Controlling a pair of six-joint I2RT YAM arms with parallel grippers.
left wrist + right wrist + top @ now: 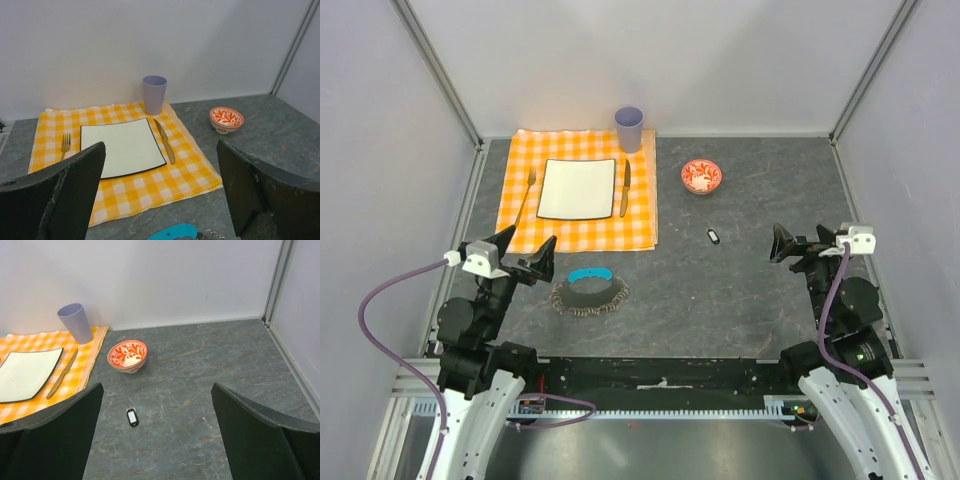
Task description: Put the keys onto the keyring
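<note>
Left claw (530, 240): nearest me with its twin, fingers spread wide, gripping nothing.
Right claw (157, 387): same, fingers wide apart, nothing between them.
Keyring (588, 295): grey loop flat on the table (750, 300), just right of the left claw, not touching it. Blue segment (590, 273) sat on the loop's far side.
Key (713, 237): black head, lay alone on the table, left of the right claw and well apart from the keyring. From the right wrist it sat ahead of the gap, nearer the left finger.
Bowl (701, 177): red and white, beyond the key. Contents: could not tell.
Cup (629, 128): purple, upright at the checked cloth's (520, 215) far corner. Inside not visible.
Plate (578, 188): white square on the cloth, between the fork (528, 195) and knife (625, 187).
</note>
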